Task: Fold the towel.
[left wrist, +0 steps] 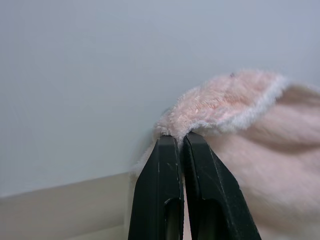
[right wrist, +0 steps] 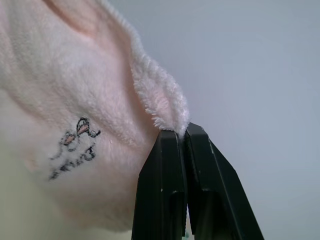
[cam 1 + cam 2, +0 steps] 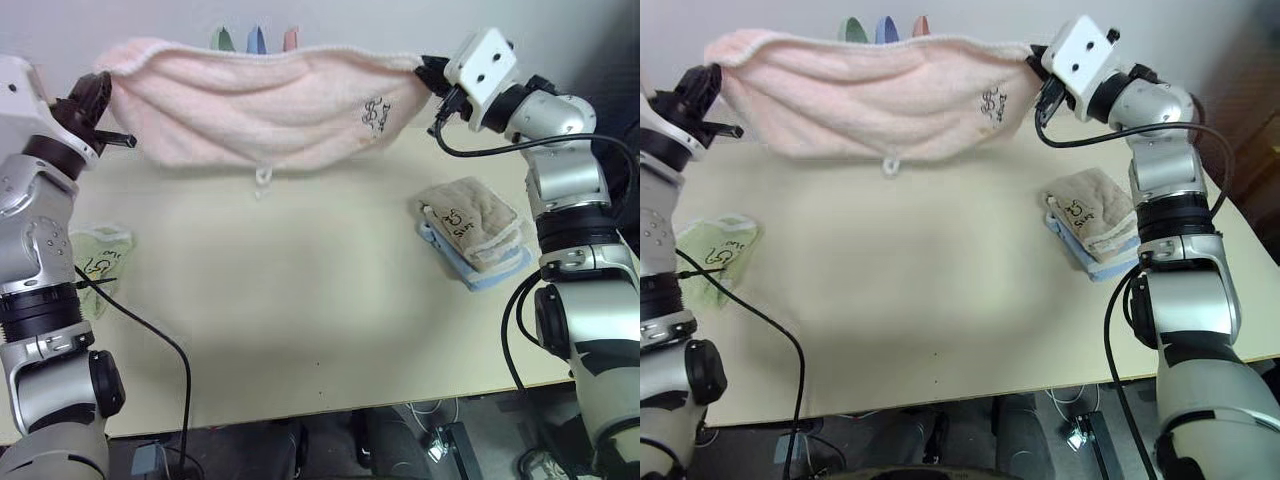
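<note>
The towel [image 3: 262, 108] hangs in the air above the far side of the desk [image 3: 300, 320], stretched between my two hands and sagging in the middle — pale pink terry with a white edge, its dark printed logo [image 3: 376, 114] toward my right and its small loop [image 3: 263, 178] dangling from the lower edge. My left hand [image 1: 181, 141] is pinched tight on one upper corner, the black fingers [image 1: 161, 165] pressed together with the white-edged cloth caught at their tips. My right hand [image 2: 181, 134] grips the opposite upper corner the same way, fingers closed on the fluffy edge just beside the logo. Below on the desk, to my right, a beige towel [image 3: 470, 222] lies folded on top of a light blue one [image 3: 492, 277]; to my left, near the desk's edge, lies a light green towel [image 3: 98, 258] — both well apart from the pink one
</note>
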`<state>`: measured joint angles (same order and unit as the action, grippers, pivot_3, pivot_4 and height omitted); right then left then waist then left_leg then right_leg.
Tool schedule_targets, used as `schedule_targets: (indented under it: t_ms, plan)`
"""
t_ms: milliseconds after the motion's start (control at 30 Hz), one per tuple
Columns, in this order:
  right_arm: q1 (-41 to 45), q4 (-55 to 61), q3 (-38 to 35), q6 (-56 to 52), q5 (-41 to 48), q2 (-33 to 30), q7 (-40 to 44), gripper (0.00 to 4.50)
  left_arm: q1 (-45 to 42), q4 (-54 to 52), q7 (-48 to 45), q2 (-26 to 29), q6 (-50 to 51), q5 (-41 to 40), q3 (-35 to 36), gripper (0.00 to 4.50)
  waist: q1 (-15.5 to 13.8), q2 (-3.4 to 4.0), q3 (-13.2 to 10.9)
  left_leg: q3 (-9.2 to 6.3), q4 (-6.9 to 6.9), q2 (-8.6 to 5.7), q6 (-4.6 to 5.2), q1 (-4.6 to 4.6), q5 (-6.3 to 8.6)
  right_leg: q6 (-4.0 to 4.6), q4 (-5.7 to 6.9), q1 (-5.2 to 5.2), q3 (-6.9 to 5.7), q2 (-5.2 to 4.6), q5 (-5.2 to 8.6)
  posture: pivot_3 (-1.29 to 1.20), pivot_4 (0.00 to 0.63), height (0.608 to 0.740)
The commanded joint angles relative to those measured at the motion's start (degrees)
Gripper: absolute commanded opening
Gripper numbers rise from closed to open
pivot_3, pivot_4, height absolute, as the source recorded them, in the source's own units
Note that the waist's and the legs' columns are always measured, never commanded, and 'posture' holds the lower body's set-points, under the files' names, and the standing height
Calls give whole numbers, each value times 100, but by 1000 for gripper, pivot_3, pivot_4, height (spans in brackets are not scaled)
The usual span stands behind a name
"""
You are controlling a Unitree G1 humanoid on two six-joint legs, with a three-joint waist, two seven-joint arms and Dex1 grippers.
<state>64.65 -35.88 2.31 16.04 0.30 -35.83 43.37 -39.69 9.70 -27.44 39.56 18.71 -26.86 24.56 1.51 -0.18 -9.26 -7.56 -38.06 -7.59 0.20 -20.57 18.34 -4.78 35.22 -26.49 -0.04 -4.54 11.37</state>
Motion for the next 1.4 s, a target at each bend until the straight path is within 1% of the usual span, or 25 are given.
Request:
schedule_targets:
  t_ms: [33,100,200,233,300,333,367,433,533,633,767,833,900,1000,1100,1267,1400]
  plan:
    - [-708,1199,-228,-510,726,-132,667,0,928,-721,-640,138,296,-549,362,65,58,0,0,-1,0,2,0,2,0,0,0,0,0,1,0,0,150,740]
    - [-1532,2084,-220,-1148,1150,-252,1052,0,1993,-1416,-990,124,560,-783,449,65,87,1,2,-3,0,6,1,-2,1,0,0,1,-2,2,0,0,150,740]
    - [-2190,2912,-273,-1864,1504,-376,1231,0,2809,-1940,-1062,129,780,-961,509,65,64,3,-9,-2,-8,8,7,0,11,0,1,3,0,3,0,0,150,740]
    - [-2563,3264,-261,-2149,1614,-491,1362,0,3276,-2245,-1125,88,883,-1043,543,65,39,2,-10,-1,-20,7,6,-13,10,1,4,-5,0,4,0,0,150,740]
    - [-3519,3996,-285,-2911,1958,-864,1742,0,4442,-2795,-1311,-8,1191,-1192,630,65,-37,5,-6,2,-23,8,2,-8,9,5,11,-2,2,3,-3,0,150,740]
    - [-3901,4280,-298,-3235,2116,-1092,1939,0,4887,-3028,-1398,-39,1320,-1302,691,65,-69,7,-5,4,-15,11,3,6,11,6,5,7,3,4,-2,0,150,740]
    - [-4209,4504,-322,-3420,2227,-1313,2114,0,5224,-3214,-1444,-50,1473,-1445,763,65,-93,8,-5,6,-9,13,10,25,18,6,2,25,4,4,-1,0,150,740]
    - [-4480,4728,-413,-3696,2386,-1535,2195,0,5652,-3409,-1528,-40,1606,-1613,864,65,-151,1,-9,8,-13,13,14,13,20,5,-6,23,3,4,0,0,150,740]
    - [-4634,4863,-521,-3989,2540,-1713,2280,0,5956,-3460,-1593,14,1682,-1648,925,65,-230,0,-10,19,-25,13,42,20,36,11,-5,35,4,2,-4,0,150,740]
    - [-4816,4926,-558,-4029,2557,-1894,2486,0,5986,-3400,-1535,36,1640,-1533,937,65,-267,-1,-10,18,-26,23,43,49,37,10,-8,74,-9,3,-1,0,150,740]
    - [-4779,4714,-659,-3891,2468,-1874,2406,0,5641,-3227,-1366,13,1702,-1721,1069,65,-250,-3,-10,16,-24,26,44,61,39,7,-16,89,-15,3,0,0,150,740]
    - [-4592,4532,-776,-3858,2482,-1761,2226,0,5394,-3111,-1182,-48,1676,-1789,1182,65,-239,-3,-10,16,-24,26,19,61,26,7,-16,89,-15,3,-1,0,150,740]
    - [-4445,4387,-833,-3843,2488,-1708,2142,0,5109,-2970,-934,-111,1655,-1871,1329,65,-231,-3,-10,17,-24,26,16,61,24,7,-16,89,-15,2,-2,0,150,740]
    - [-4545,4296,-793,-3745,2383,-1803,2261,0,4777,-2754,-544,-173,1760,-2006,1559,65,-234,-4,-10,15,-20,27,13,63,24,7,-14,87,-15,3,-1,0,150,740]
    - [-4633,4253,-764,-3636,2281,-1808,2315,0,4759,-2760,-525,-163,1760,-2048,1595,65,-229,-3,-10,16,-20,26,13,63,26,7,-16,87,-14,3,-1,0,150,740]
    - [-4834,4558,-816,-3919,2560,-1778,2438,0,5114,-2984,-764,-49,1805,-1987,1449,65,-231,-3,-10,17,-20,27,15,61,27,7,-21,87,-14,4,-1,0,150,740]
    - [-5325,4888,-853,-4157,2708,-2102,2823,0,6134,-3361,-1430,181,2082,-2048,1409,65,-229,-4,-11,17,-19,27,20,60,31,5,-24,87,-13,3,1,0,150,740]
